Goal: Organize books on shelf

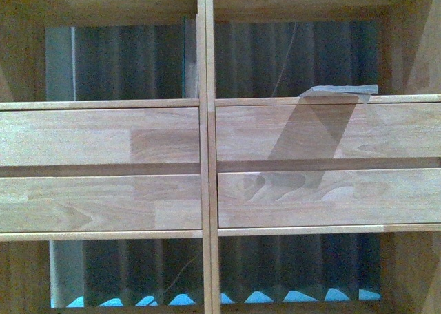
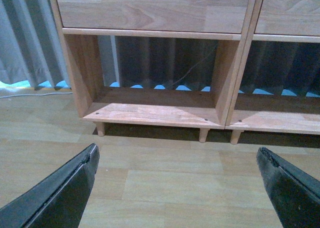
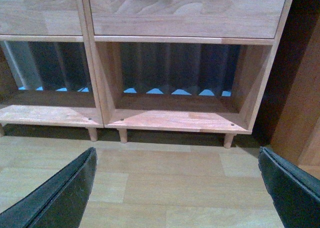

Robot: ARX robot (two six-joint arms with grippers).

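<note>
Curtain (image 1: 138, 59) behind shelf (image 1: 103, 145), thin, seemingly grey book (image 1: 341, 90), left pincer (image 2: 177, 188), right pincer (image 3: 177, 188) apart

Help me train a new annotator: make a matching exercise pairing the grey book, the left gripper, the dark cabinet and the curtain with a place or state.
Things:
1 grey book
2 left gripper
3 dark cabinet
4 curtain

Places or states:
A open, holding nothing
B behind the shelf
C lying flat in the upper right compartment
D beside the shelf's right end

Pairs: 1-C; 2-A; 3-D; 4-B
</note>
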